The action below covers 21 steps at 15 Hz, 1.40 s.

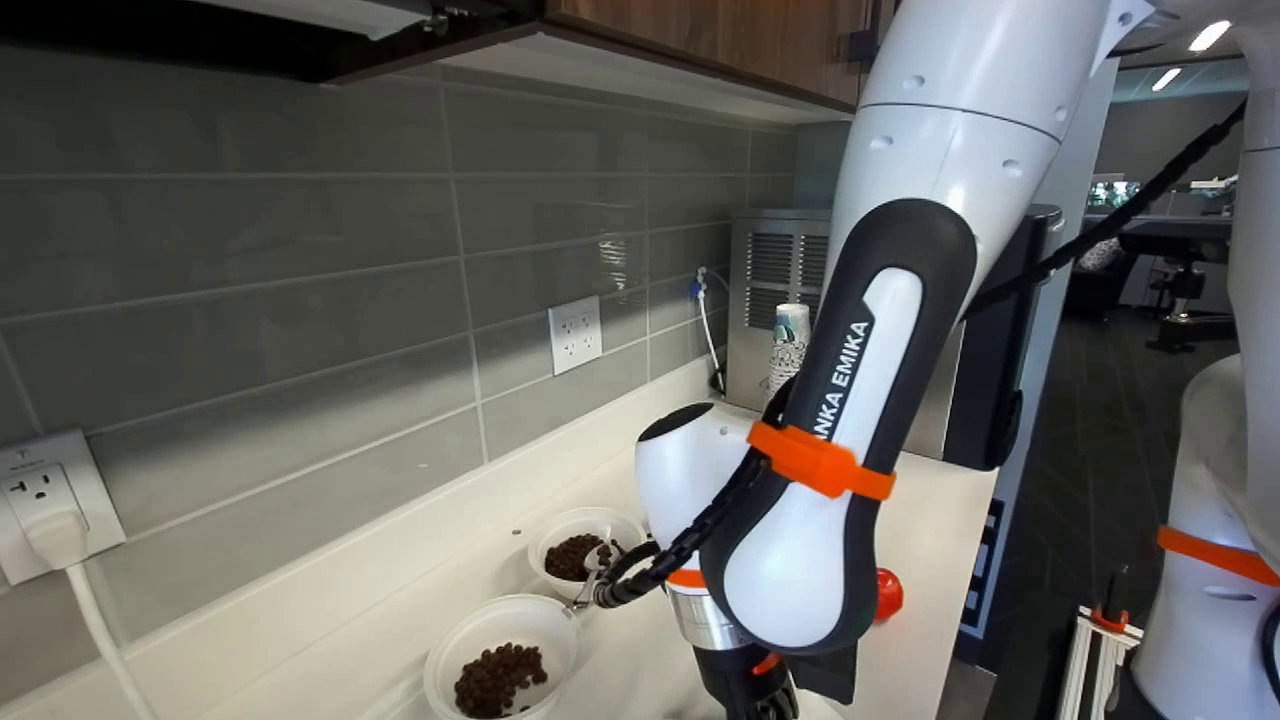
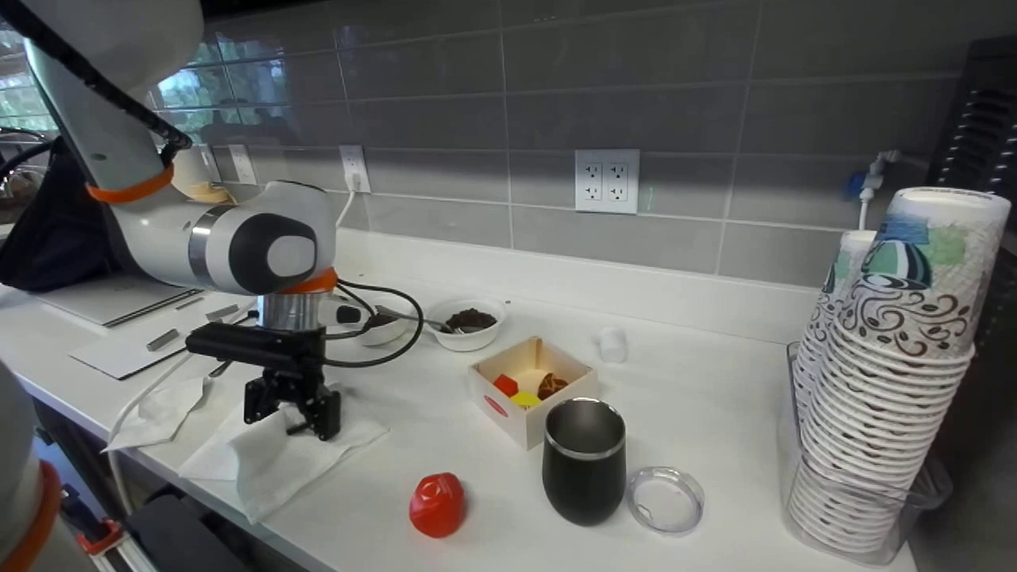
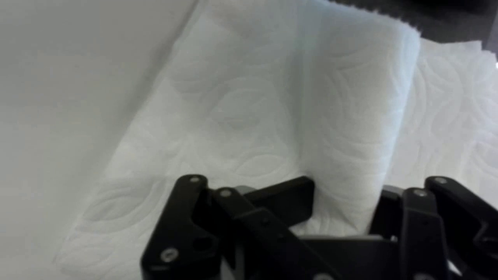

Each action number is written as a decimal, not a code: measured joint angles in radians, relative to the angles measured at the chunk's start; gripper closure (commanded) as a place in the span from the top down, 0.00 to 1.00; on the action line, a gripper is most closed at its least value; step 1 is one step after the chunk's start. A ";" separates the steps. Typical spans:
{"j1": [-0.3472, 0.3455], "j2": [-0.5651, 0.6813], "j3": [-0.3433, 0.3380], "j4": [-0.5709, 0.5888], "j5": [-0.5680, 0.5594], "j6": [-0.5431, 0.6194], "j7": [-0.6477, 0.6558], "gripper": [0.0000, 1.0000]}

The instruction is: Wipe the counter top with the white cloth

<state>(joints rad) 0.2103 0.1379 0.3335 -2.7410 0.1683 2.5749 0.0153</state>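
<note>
Off-white desk (image 2: 707,381) below; grasping step, I'd judge: my hand (image 3: 342,210) straddles a ridge of white cloth (image 3: 249,116) (pinched or loose, I can't tell); next, grip firmly, then wipe.

Both exterior views overlook the counter top (image 2: 707,405).

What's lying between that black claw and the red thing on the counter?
In an exterior view, going from the gripper toward the red thing, you see part of the white cloth first, then bare counter top.
</note>
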 measured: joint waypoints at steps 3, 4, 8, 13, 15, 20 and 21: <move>0.010 -0.042 -0.087 0.000 -0.224 -0.051 0.144 0.00; 0.009 -0.052 -0.108 0.000 -0.271 -0.047 0.172 0.00; 0.009 -0.053 -0.127 -0.002 -0.295 0.048 0.200 0.00; 0.014 -0.008 -0.008 -0.002 0.025 0.072 -0.007 0.00; 0.015 -0.008 0.023 -0.001 0.066 0.009 -0.055 0.00; 0.023 -0.040 -0.006 -0.001 -0.065 -0.184 -0.012 0.00; 0.024 -0.046 -0.018 -0.001 -0.110 -0.198 0.012 0.00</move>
<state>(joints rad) 0.2338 0.0915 0.3150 -2.7417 0.0584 2.3769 0.0271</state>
